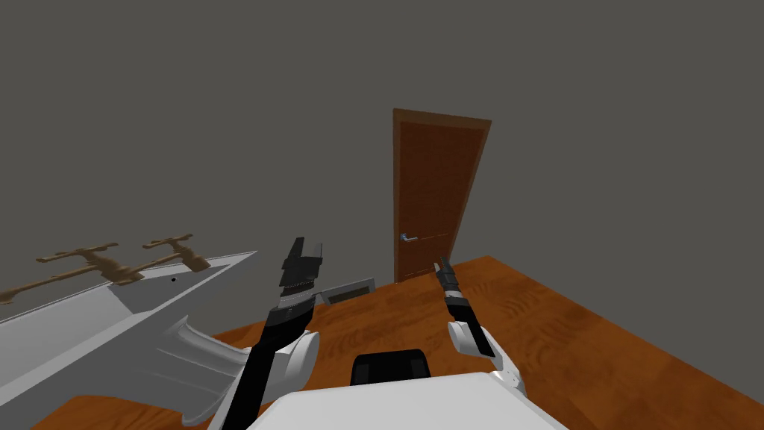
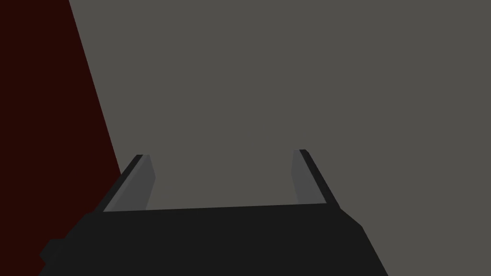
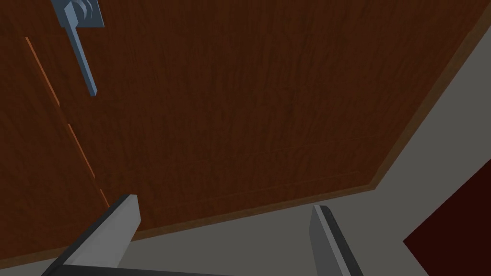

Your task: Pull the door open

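Left gripper [image 2: 222, 155]: your left hand is raised close in front of you, beside the near end of the basin. Its two fingers stand spread, with nothing between them.
Right gripper [image 3: 224, 203]: your right hand reaches forward and points at the lower part of the door. Its fingers are spread wide, hold nothing and touch nothing.
Floor [image 1: 597, 351]: orange-brown wood runs from under you to the far wall.
Basin [image 1: 74, 328]: a pale grey wash basin stands on your left, with brown cross-head taps [image 1: 183, 254] along its back edge.
Vent [image 1: 347, 291]: a low grille sits at the foot of the wall, between the basin and the door.
Door [image 1: 436, 194]: the brown wooden door is ahead and a little to your right, sitting flush in its frame in the far wall.
Handle [image 3: 79, 52]: a blue-grey lever on a square plate, near the door's left edge as you face it. It is well apart from your right hand's fingers.
Wall [image 1: 224, 112]: plain grey on both sides of the door.
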You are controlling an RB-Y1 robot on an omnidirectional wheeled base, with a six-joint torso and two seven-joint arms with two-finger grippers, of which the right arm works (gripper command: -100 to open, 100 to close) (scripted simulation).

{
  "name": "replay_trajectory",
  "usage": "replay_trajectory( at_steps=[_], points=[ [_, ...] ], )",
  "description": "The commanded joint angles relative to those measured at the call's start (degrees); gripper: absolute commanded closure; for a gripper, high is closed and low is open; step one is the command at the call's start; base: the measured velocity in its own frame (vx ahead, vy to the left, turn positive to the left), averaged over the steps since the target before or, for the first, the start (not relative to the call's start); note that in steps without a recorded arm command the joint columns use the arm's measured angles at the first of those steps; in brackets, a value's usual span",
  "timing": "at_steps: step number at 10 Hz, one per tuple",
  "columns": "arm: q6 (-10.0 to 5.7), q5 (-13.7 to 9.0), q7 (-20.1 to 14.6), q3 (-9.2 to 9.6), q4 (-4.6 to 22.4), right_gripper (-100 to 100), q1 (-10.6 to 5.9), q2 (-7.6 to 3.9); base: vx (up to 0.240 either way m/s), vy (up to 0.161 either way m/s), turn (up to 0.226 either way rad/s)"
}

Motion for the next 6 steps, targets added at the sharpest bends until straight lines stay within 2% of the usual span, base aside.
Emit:
replay_trajectory(
  at_steps=[1, 3, 4, 6],
  points=[
    [-0.27, 0.0, 0.0, -0.06, 1.9, -100, -0.63, -0.12, 0.034, -0.032, 0.072],
    [-1.11, -0.2, -0.1, -0.26, 6.3, -100, -2.62, -0.57, 0.043, -0.053, 0.159],
    [-1.11, -0.2, -0.1, -0.26, 6.8, -100, -2.62, -0.57, 0.042, -0.057, 0.106],
    [-1.93, -0.3, -0.3, -0.45, 10.9, -100, -4.55, -0.99, 0.05, -0.056, 0.158]
  ],
)
